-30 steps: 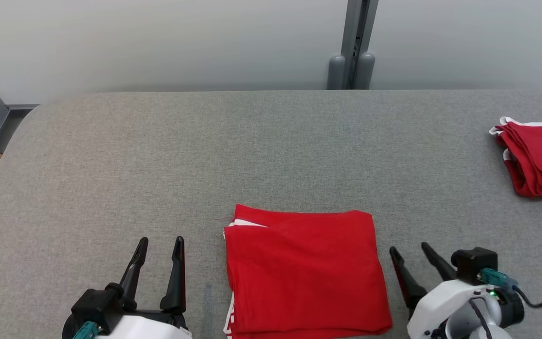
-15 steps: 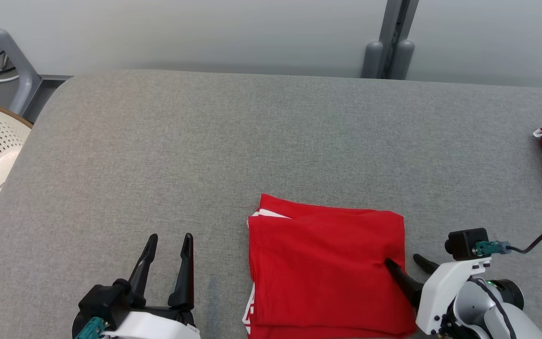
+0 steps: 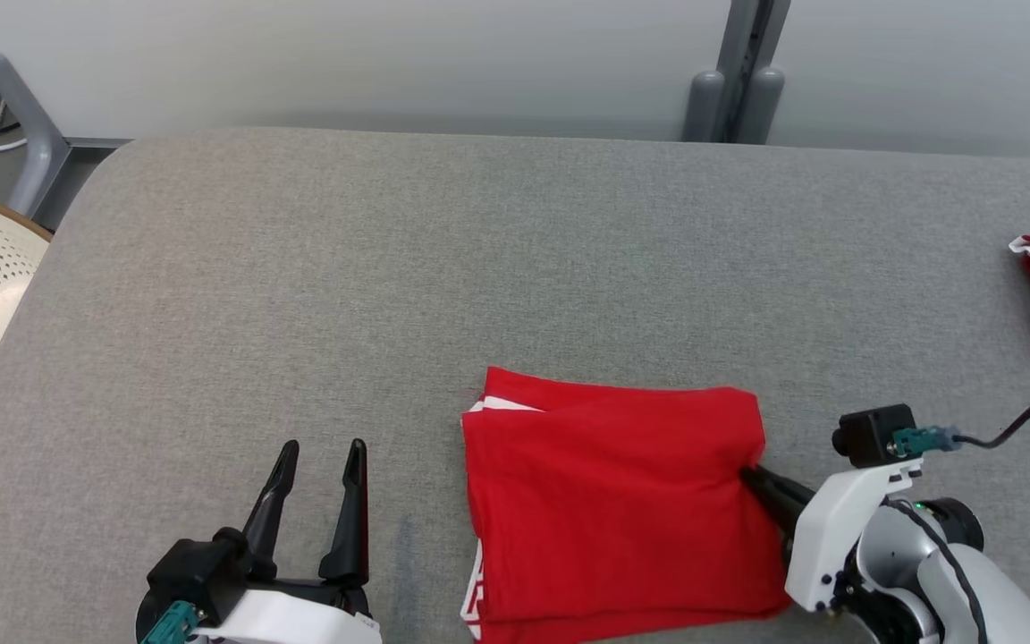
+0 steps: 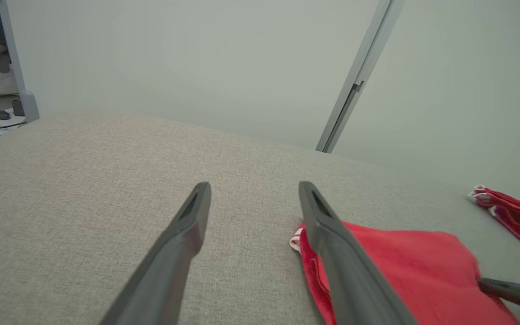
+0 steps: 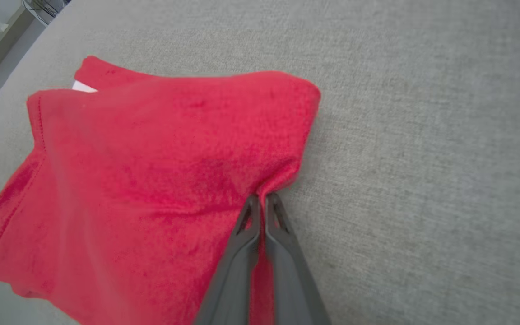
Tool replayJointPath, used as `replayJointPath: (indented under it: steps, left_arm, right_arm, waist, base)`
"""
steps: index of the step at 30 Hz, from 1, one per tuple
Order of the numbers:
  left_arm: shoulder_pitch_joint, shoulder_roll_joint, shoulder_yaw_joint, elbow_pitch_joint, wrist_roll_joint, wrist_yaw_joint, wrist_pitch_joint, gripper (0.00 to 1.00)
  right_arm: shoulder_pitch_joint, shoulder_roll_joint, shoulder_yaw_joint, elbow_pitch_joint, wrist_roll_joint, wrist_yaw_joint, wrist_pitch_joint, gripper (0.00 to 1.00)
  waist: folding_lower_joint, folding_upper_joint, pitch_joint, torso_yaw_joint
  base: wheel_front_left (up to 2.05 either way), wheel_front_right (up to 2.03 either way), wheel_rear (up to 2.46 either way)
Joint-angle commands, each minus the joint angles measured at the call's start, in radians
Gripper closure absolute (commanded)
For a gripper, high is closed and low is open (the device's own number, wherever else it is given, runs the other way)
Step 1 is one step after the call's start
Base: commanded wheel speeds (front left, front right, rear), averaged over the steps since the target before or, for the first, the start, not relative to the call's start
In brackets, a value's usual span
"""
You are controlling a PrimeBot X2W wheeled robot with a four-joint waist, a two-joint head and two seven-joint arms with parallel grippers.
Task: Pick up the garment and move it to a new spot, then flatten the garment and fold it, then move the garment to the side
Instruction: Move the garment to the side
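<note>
Right hand (image 5: 261, 198) pinches right edge of garment (image 5: 151, 158)

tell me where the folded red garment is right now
In the head view the folded red garment lies on the table near its front edge, right of centre, between the open left gripper and the right gripper, which pinches its right edge.

Lit brightly and evenly by diffuse light. Casts thin, soft shadows along the edges of the garment (image 3: 609, 501). Reads crisp around the garment in head view; blurs softly nearest the wrist lenses, bends straight lines far beyond the garment.
</note>
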Motion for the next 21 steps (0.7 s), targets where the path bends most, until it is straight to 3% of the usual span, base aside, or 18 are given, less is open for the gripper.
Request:
replayJointPath:
  steps: [1,12,21]
  left_arm:
    - [-0.011,0.003,0.003,-0.005,0.006,-0.002,-0.004,0.00]
    - [-0.066,0.003,0.011,-0.009,0.059,-0.036,-0.003,0.00]
    - [-0.126,0.018,0.020,-0.007,0.098,-0.057,-0.003,0.00]
  right_arm:
    - [-0.026,-0.018,-0.012,-0.004,0.005,0.000,-0.019,1.00]
    - [-0.133,-0.101,-0.097,-0.022,-0.037,0.000,-0.067,1.00]
    - [-0.191,-0.097,-0.117,-0.046,-0.051,0.000,-0.087,1.00]
  waist:
    - [-0.0001,0.0000,0.008,-0.021]
    - [-0.0001,0.0000,0.081,-0.204]
    - [-0.0001,0.0000,0.163,-0.382]
  base:
    - [0.00,0.00,0.00]
    - [0.00,0.00,0.00]
    - [0.00,0.00,0.00]
